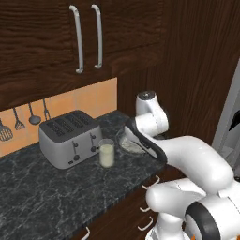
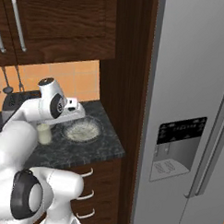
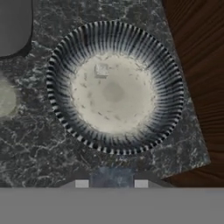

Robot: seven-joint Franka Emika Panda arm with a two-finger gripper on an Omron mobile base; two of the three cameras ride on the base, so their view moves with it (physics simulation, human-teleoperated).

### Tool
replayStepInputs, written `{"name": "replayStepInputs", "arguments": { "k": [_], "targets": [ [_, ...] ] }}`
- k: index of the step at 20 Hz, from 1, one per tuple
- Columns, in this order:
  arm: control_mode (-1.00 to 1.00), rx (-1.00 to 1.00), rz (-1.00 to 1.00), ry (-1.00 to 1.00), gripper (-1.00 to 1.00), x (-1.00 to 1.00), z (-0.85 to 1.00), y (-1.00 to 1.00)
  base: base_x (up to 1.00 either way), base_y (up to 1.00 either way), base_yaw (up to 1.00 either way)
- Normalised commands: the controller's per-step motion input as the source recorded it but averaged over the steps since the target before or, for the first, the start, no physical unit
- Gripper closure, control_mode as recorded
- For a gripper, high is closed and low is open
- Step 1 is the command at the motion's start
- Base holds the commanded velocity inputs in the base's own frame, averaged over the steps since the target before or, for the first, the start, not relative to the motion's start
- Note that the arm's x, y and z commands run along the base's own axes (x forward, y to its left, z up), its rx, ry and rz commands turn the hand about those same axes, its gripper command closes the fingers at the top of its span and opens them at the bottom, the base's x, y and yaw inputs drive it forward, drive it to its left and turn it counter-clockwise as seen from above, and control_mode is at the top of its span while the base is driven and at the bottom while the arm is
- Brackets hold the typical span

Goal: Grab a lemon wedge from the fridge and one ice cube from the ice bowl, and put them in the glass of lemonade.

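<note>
In the left base view, the glass of lemonade (image 1: pixel 106 154) is seen beside the toaster (image 1: pixel 70 137), with the arm bent over the ice bowl (image 1: pixel 129 142), an ice cube already picked.

In the right base view, the fridge (image 2: pixel 187 112) is shown closed, its dispenser panel (image 2: pixel 179 147) bearing no legible writing.

In the hand view, an ice cube (image 3: pixel 101 70) is framed at the fingertips (image 3: pixel 82 183); whether the gripper is spread cannot be told.

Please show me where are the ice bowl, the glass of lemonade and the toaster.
ice bowl (image 3: pixel 114 48): hand view, ribbed inner wall.
glass of lemonade (image 1: pixel 106 154): left base view, its side.
toaster (image 1: pixel 70 140): left base view, front face.
</note>
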Motion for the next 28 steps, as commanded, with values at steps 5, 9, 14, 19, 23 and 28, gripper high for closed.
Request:
{"name": "replayStepInputs", "arguments": {
  "k": [5,9,14,19,23,28],
  "targets": [
    [-1.0,0.0,0.0,-0.21,1.0,-0.28,0.54,0.61,0.0,0.0,0.0],
    [-1.0,0.0,0.0,-0.07,1.0,-0.02,0.31,0.73,0.0,0.0,0.0],
    [-1.0,0.0,0.03,0.0,1.0,0.08,0.0,0.7,0.0,0.0,0.0],
    [-1.0,0.0,0.01,0.0,1.0,0.32,0.0,0.68,0.0,0.0,0.0],
    [-1.0,-0.04,0.03,0.0,1.0,0.44,-0.19,0.4,0.0,0.0,0.0],
    [-1.0,-0.04,0.04,0.0,1.0,0.4,-0.39,0.15,0.0,0.0,0.0]
  ]
}}
